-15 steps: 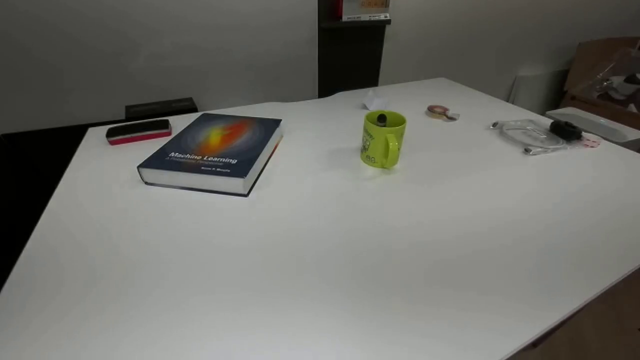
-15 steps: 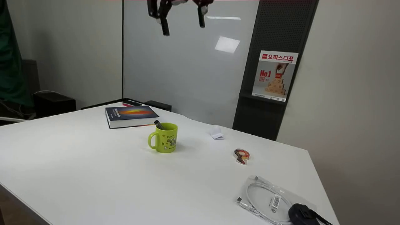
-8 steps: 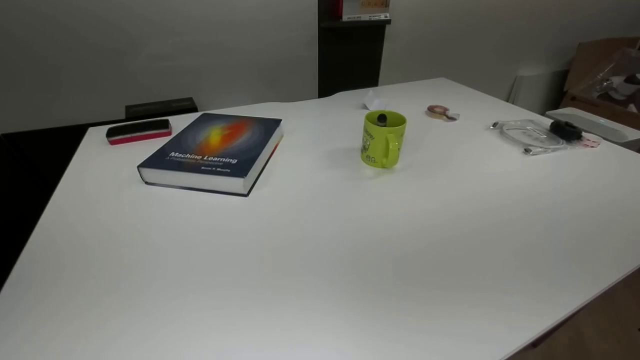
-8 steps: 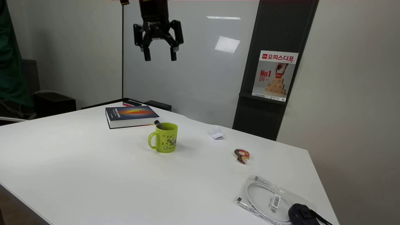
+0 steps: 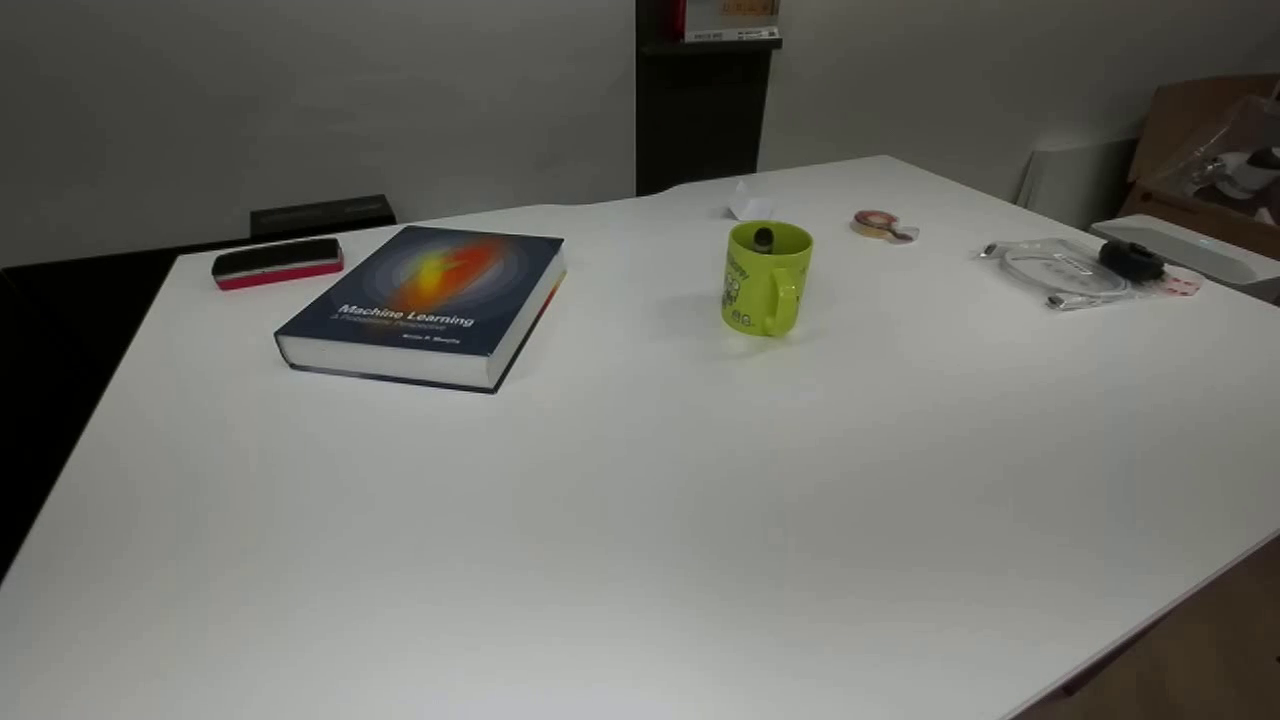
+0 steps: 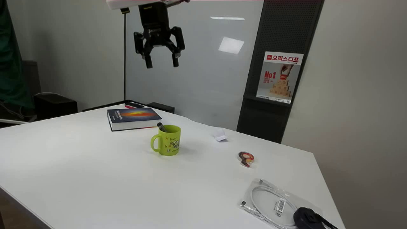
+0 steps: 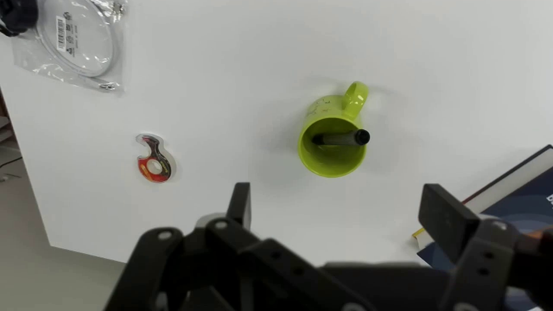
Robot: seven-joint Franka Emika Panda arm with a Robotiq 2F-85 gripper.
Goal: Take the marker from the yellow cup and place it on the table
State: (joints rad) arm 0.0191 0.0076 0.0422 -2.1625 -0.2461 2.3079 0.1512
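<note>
The yellow-green cup stands upright on the white table in both exterior views, its handle at its side. The black marker leans inside the cup, its dark end above the rim in an exterior view. Its end also shows in an exterior view. In the wrist view the marker lies across the mouth of the cup. My gripper hangs high above the cup, open and empty. In the wrist view the gripper has its fingers wide apart, below the cup in the picture.
A thick blue book lies beside the cup, with a red-and-black bar behind it. A folded white paper, a tape dispenser and a bagged cable with a black plug lie on the cup's other side.
In an exterior view my gripper has come down from the top edge and shifted left, over the cup; it moved slightly lower in the last half second. The cup and marker have not moved.
</note>
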